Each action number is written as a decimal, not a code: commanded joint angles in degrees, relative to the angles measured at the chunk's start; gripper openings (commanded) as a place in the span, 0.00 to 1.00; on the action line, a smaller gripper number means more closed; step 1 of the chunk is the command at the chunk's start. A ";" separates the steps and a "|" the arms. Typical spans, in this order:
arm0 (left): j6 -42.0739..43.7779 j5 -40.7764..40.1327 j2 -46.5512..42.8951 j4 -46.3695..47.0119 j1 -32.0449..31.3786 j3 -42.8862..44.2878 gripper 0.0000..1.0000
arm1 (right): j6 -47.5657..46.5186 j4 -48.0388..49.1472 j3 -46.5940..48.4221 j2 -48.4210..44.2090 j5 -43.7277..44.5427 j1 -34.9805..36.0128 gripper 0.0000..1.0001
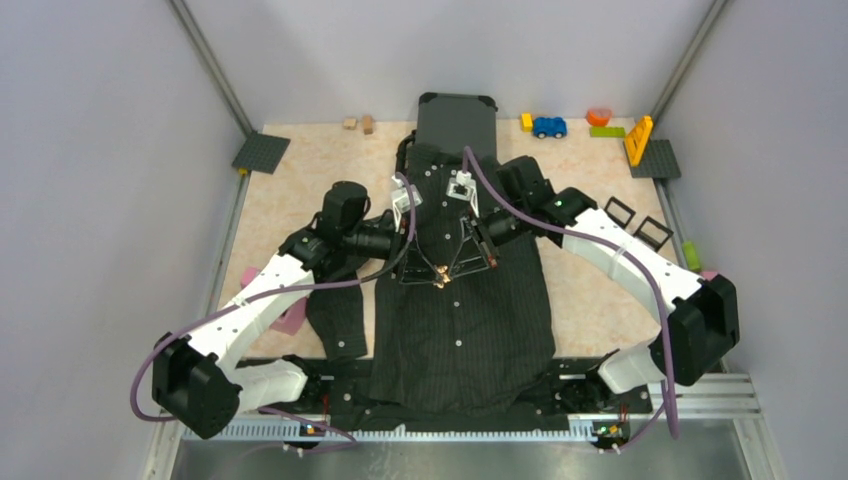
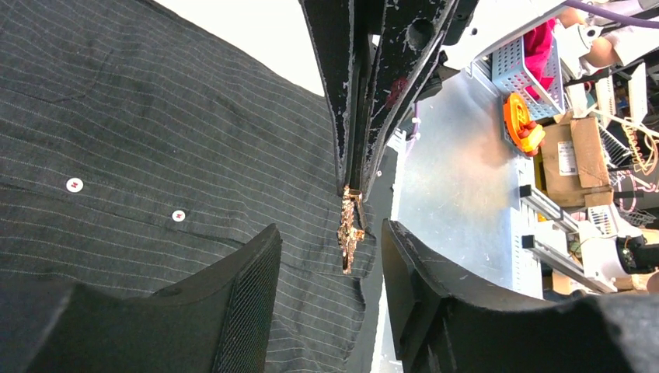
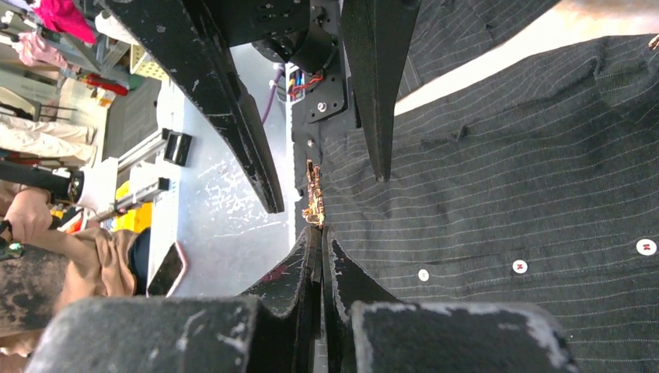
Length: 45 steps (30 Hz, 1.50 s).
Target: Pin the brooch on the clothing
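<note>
The shirt (image 1: 460,330) lies flat and face up down the middle of the tabletop (image 1: 300,190). Its long axis runs from far edge to near edge. The collar points to the far edge, where it meets the suitcase (image 1: 456,115), and the hem hangs over the near edge between the arm bases. One sleeve is folded down along the shirt's left side. The row of white buttons (image 2: 74,184) runs along the same far-to-near line.

The brooch (image 1: 441,281) is a thin gold piece over the middle of the shirt, beside the button line, about halfway between collar and hem. The right jaws are clenched on one end of it. Its long axis carries on in line with those jaws, and its free end points away from their tips towards the left wrist. From above it is too small to read its direction across the tabletop. Its free end does not touch the cloth.

The left jaws stand apart, one on each side of the brooch, and neither is visibly touching it. The tips of both arms meet at this one spot over the shirt.
</note>
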 commanded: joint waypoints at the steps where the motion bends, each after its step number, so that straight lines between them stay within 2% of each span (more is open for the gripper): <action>1: 2.82 -1.11 -0.97 -0.88 -0.15 1.59 0.52 | -3.17 -1.36 3.46 0.03 -0.75 0.68 0.00; 6: 2.98 -0.74 -0.67 -1.22 -0.14 1.91 0.30 | -3.44 -1.65 3.47 0.01 -0.75 0.77 0.00; 13: 2.87 -0.19 -0.45 -1.07 -0.15 1.87 0.27 | -4.14 -2.69 3.67 0.29 0.01 1.04 0.00; 14: 2.90 -0.03 -0.48 -1.07 -0.11 1.86 0.22 | -4.25 -2.85 3.71 0.43 0.10 1.04 0.00; 16: 2.91 0.40 -0.51 -1.02 -0.15 1.78 0.04 | -3.98 -2.56 3.60 0.57 0.09 1.04 0.00; 17: 2.86 0.58 -0.58 -0.99 -0.13 1.82 0.00 | -3.60 -2.09 3.53 0.47 0.13 1.04 0.00; 20: 2.89 0.65 -0.94 -0.73 -0.15 1.61 0.00 | -1.40 0.00 3.17 -0.37 0.85 1.04 0.00; 24: 2.81 -2.19 -2.41 -0.38 -0.09 1.43 0.00 | 6.48 6.91 1.71 -3.46 7.32 1.05 0.02; 28: -0.30 -8.43 -5.30 3.71 0.53 0.10 0.00 | 14.03 18.59 -4.00 -9.53 13.58 0.99 0.41; 32: -6.92 -11.30 -8.55 11.87 2.68 -2.43 0.00 | 21.96 31.76 -11.39 -17.16 19.64 0.29 0.56; 36: -13.18 -11.62 -11.64 20.11 5.99 -5.63 0.00 | 31.97 49.38 -20.79 -23.22 25.67 0.25 0.59; 40: -16.33 -10.99 -13.16 23.37 8.15 -7.67 0.00 | 40.52 65.93 -29.44 -25.84 29.26 0.33 0.61; 45: -18.40 -8.60 -13.51 26.54 8.72 -8.76 0.00 | 45.35 75.29 -33.25 -23.78 30.84 1.13 0.60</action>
